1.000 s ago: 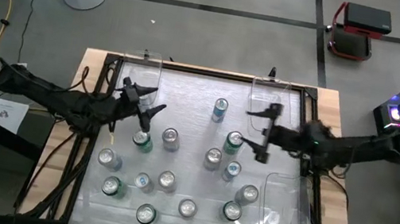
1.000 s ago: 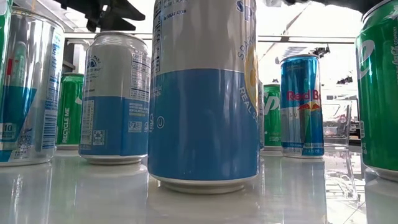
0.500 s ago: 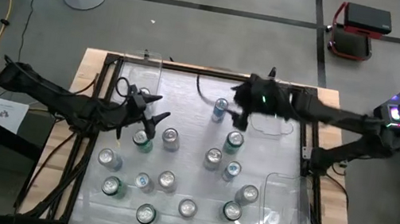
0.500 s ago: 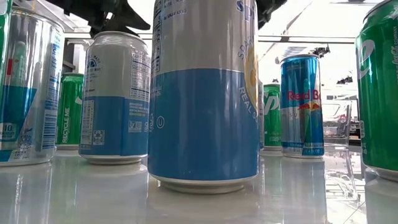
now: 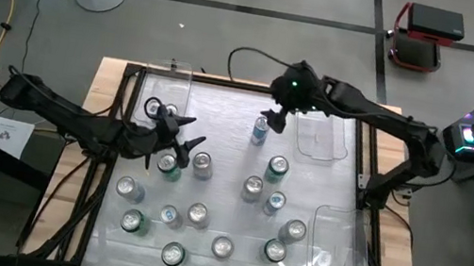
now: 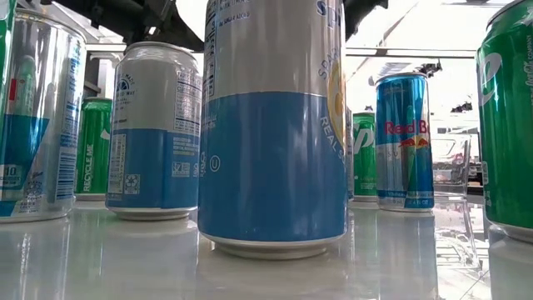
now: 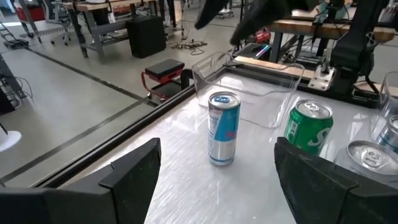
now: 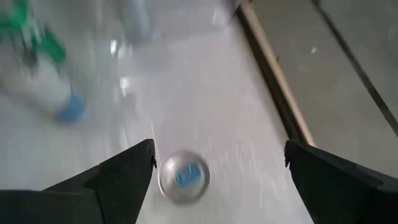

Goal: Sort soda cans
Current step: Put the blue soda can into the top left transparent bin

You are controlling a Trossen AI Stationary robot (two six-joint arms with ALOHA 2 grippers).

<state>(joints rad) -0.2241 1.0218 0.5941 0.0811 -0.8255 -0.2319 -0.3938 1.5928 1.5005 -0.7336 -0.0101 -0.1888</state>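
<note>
Several soda cans stand upright on the white table, green, blue and silver, among them a slim blue can [image 5: 259,130] near the far edge and a green can [image 5: 169,166] at the left. My right gripper [image 5: 272,121] hangs open just above the slim blue can, whose silver top [image 8: 183,176] shows between its fingers. My left gripper [image 5: 187,132] is open too, just beyond the green can and pointing across the table at the slim blue can [image 7: 224,127] and another green can [image 7: 309,127]. Neither touches anything.
Clear plastic bins sit at the far left [image 5: 171,84], the far right [image 5: 321,133] and the near right [image 5: 333,250]. The other cans crowd the table's middle and near half. In the low view a tall blue-and-silver can [image 6: 273,125] fills the foreground.
My right gripper has swung from the table's right middle toward the far edge and then left, and has tipped downward until it stands over the slim blue can. My left gripper has crept a little toward the right and near side. No can has moved.
</note>
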